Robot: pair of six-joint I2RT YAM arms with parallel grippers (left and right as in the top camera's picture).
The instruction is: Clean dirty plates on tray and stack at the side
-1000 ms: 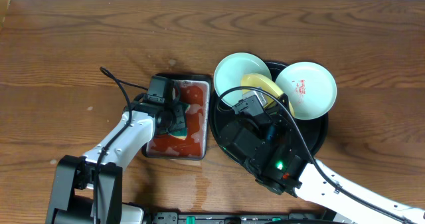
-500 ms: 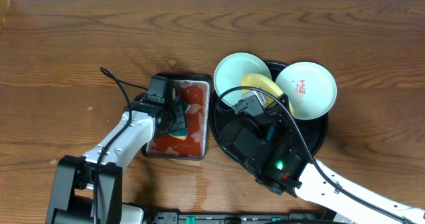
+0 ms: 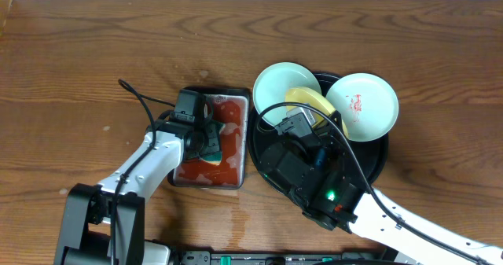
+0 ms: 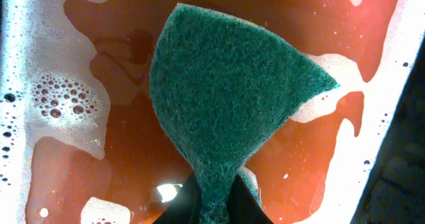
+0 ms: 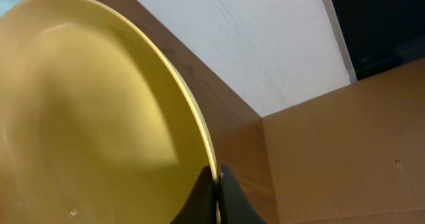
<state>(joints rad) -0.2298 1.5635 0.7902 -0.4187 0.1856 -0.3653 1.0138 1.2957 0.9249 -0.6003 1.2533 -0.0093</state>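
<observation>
Sitting at 9 o'clock of the round black tray (image 3: 379,160), a small rectangular tray (image 3: 212,93) holds red liquid (image 4: 99,164) patched with white foam and bubbles. The left gripper (image 4: 212,204) is pressed together on the narrow end of a green sponge (image 4: 226,98), which fans out flat over that liquid. On the round tray, the mint plate (image 3: 281,88) sits at 11 o'clock and overhangs the rim, while the white plate (image 3: 365,104), red smear at its centre, overhangs at 1 o'clock. Between them is the yellow plate (image 5: 86,117), tilted up on edge, its rim pinched by the closed right gripper (image 5: 218,199); in the wrist view its inner face looks clean. The right arm covers much of the round tray from 6 to 9 o'clock, leaving a bare black crescent at 4 o'clock. The two trays' edges lie just beside each other. Wood of the table (image 3: 94,53) spreads wide at 12, 9 and 3 o'clock of the trays.
</observation>
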